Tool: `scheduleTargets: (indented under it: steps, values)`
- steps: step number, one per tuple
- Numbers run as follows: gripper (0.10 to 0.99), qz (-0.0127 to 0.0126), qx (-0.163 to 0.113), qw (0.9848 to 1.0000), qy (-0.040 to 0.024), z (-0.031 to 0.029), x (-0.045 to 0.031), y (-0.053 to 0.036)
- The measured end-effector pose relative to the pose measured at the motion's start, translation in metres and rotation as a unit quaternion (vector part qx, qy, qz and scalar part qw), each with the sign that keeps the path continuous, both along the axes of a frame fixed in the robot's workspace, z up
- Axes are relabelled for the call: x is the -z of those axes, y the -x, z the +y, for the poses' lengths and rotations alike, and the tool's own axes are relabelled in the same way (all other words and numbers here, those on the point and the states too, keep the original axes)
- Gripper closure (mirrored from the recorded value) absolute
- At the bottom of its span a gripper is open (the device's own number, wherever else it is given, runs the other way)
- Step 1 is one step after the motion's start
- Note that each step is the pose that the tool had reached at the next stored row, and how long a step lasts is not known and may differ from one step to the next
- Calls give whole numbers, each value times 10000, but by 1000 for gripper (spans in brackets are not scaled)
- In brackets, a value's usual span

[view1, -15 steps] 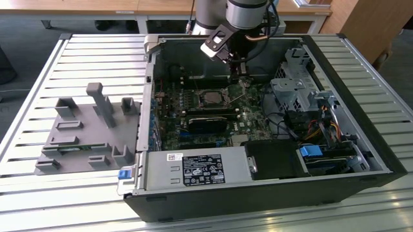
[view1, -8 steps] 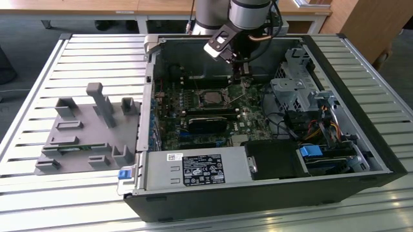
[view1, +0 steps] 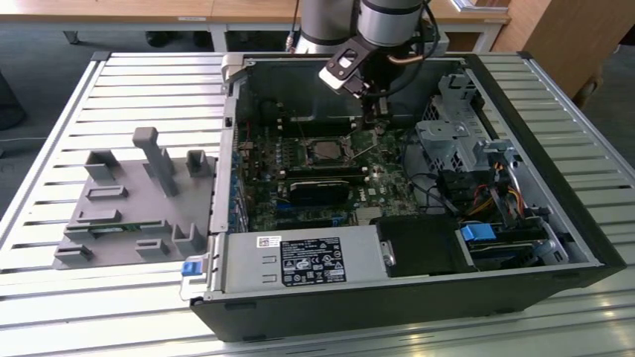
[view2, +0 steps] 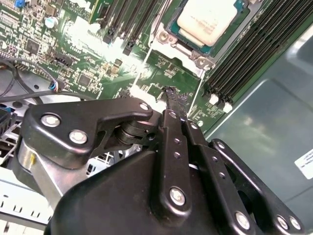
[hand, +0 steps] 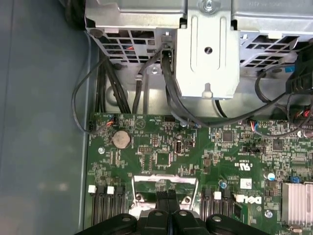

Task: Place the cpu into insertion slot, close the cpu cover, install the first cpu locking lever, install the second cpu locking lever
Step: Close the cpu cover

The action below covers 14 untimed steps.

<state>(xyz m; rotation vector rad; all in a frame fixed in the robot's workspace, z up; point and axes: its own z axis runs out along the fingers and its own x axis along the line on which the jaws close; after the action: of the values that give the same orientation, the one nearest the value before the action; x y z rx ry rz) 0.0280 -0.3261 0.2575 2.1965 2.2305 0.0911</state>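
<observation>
And there the gripper (view2: 171, 94) was, down inside the open computer case (view1: 397, 316) on the slatted bench (view1: 149, 89), hanging from the arm just to the exterior view's right of the socket. In both wrist views its two black fingers were pressed together at the tips, and I couldn't tell whether anything thin was caught between them.

The cpu (view2: 208, 19) was home: it lay flat in the insertion slot (view2: 185, 45), pale metal top up, with long black memory slots (view2: 254, 49) running beside it.

The cpu cover (hand: 164, 180) looked swung open off the chip, a silver frame with green board showing through its window. The fingertips (hand: 161, 196) sat right at that frame's outer edge; touching or just shy of it, I couldn't say.

Beyond the cover in the first wrist view were a round coin battery (hand: 121, 139) and a metal drive cage (hand: 208, 49) trailing black cables. Out on the bench, at the exterior view's left, stood a grey fixture (view1: 139, 201), well apart from the gripper.
</observation>
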Motion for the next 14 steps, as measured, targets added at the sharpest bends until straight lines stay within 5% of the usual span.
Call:
scheduleTargets:
  steps: [14]
  values:
    - [980, 2, 0, 10000, 0, 14, 35, -152]
